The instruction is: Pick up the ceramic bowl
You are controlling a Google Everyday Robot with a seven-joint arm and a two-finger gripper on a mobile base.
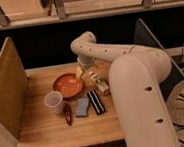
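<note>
A tan side panel (7, 91) stands upright along the left edge of the desk (47, 134). A translucent white cup (53, 101) stands upright near the desk's middle. Just right of it, toward the front, lies a slim red object (68, 114). The ceramic bowl (67, 85) sits upright on the desk, behind and just right of the cup. In front of the bowl lie a blue sponge (82, 107) and a dark bar (95, 102), side by side. The end effector (92, 77) is low at the bowl's right rim; how far open it is cannot be told, nor whether it holds anything. The white arm (137, 82) fills the right side.
</note>
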